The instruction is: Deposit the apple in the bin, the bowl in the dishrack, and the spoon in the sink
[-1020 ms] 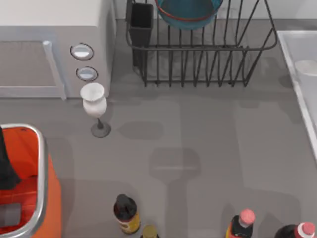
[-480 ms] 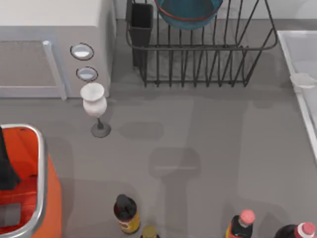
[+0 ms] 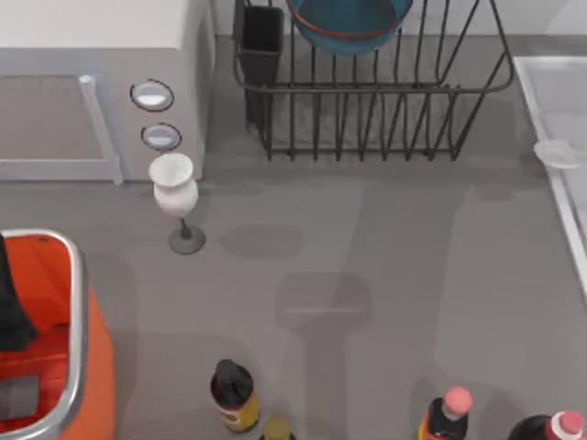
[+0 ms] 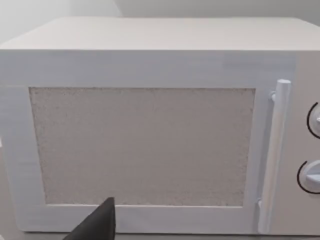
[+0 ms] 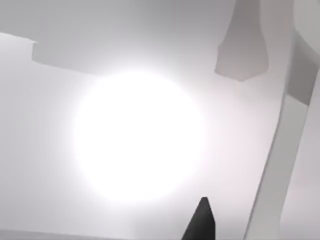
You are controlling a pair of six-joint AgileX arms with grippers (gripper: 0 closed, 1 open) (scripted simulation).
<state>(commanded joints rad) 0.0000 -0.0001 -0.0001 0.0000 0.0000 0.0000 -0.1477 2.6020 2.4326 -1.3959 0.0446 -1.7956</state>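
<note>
My left arm (image 3: 9, 307) hangs as a dark shape over the large bright orange bin with the rounded silver metal rim (image 3: 73, 302), at the counter's left front. One dark tip of my left jaws (image 4: 98, 227) shows in the left wrist view, and I cannot tell whether those jaws are apart or together. Straight ahead of them stands the white box-shaped microwave (image 4: 150, 150), its speckled door window and upright bar handle facing them.

One dark tip of my right jaws (image 5: 201, 223) shows in the right wrist view, and again I cannot tell how they stand. Beyond them lies the pale grey-white rectangular sink with the raised white rim (image 3: 537, 92), its floor washed by a bright glare. A small pale rounded spoon (image 3: 558, 153) is over the sink's left rim.

The wide round blue bowl with the thin reddish-brown rim (image 3: 348, 23) sits in the large black wire dishrack (image 3: 385, 119), beside the rack's dark rectangular utensil cup (image 3: 261, 41). A white goblet (image 3: 174, 188) stands upright on the grey counter (image 3: 367, 266) in front of the microwave, and well apart from it several bottles (image 3: 234, 394) stand along the front edge.
</note>
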